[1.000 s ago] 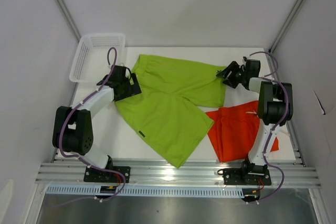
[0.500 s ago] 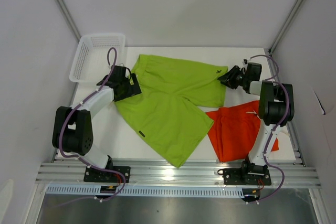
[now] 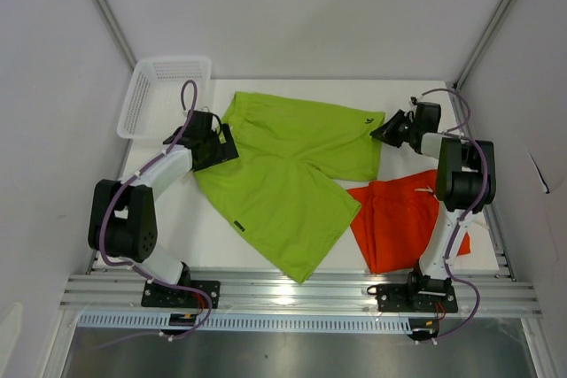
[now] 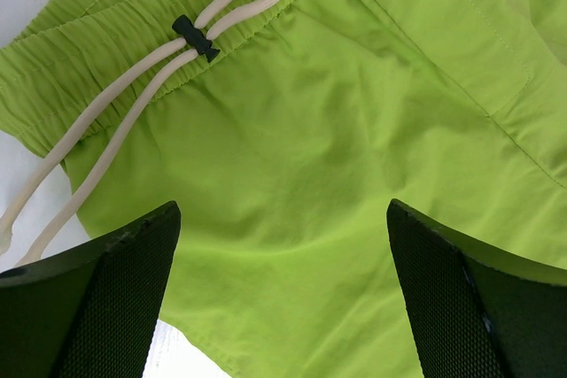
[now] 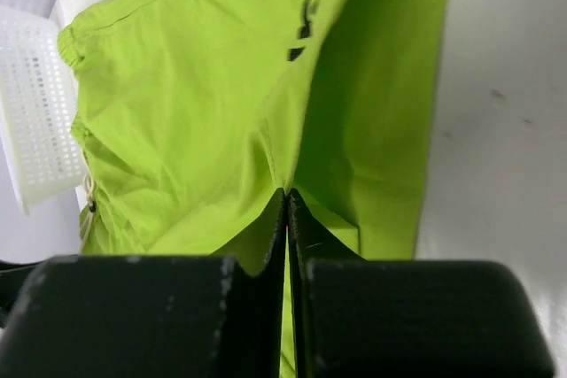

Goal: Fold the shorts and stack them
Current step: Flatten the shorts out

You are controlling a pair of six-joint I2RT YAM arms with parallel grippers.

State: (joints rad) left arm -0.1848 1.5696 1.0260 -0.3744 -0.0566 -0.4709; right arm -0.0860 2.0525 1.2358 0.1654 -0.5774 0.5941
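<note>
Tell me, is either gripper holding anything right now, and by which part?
The right gripper pinches the lime green shorts at a leg hem, near the dark logo. The left gripper, open, holds nothing.

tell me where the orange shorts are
In the top view the orange shorts lie at the table's near right, by the right arm's base, with the lime green shorts just left of them.

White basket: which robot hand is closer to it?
Left. The left hand hovers beside the basket, over the green shorts' waistband; the right hand is far across, pinching their leg hem.
</note>
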